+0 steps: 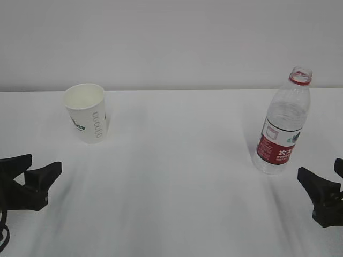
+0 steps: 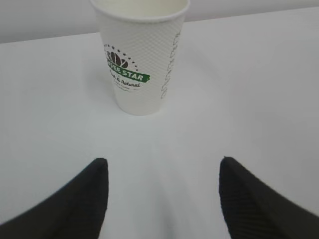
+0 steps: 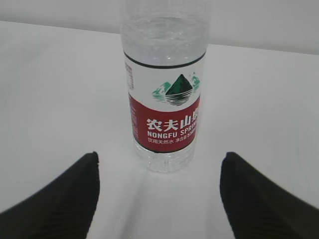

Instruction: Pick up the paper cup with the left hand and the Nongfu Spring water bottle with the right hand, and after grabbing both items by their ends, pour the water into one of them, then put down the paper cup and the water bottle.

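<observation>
The paper cup (image 2: 141, 55) stands upright ahead of my left hand (image 2: 162, 199), its long axis vertical and its open mouth up. My left jaws stand wide and hold nothing; the cup's base sits a little left of the middle of the gap between their tips but beyond them, with bare table (image 1: 182, 176) between. To take it, I judge I need to open the jaws wider before going forward, since the gap is narrower than the cup.

From the cup, the Nongfu Spring water bottle (image 3: 164, 94) stands well apart, far across the table toward my right side, so my right hand (image 3: 159, 199) is plainly the nearer one to it. It too is upright, uncapped, taller than the cup, with its label facing my right wrist. My right jaws are wide and empty as well; the bottle sits a little left of the middle of their gap and ahead of the tips, not touching them.

Between the cup and the bottle the table is white and bare, which gives open room to bring the two together for pouring. Behind the cup the table's far edge meets the wall close by, so a forward push has to stop short and not shove the light cup back. I cannot see the table's side edges.
</observation>
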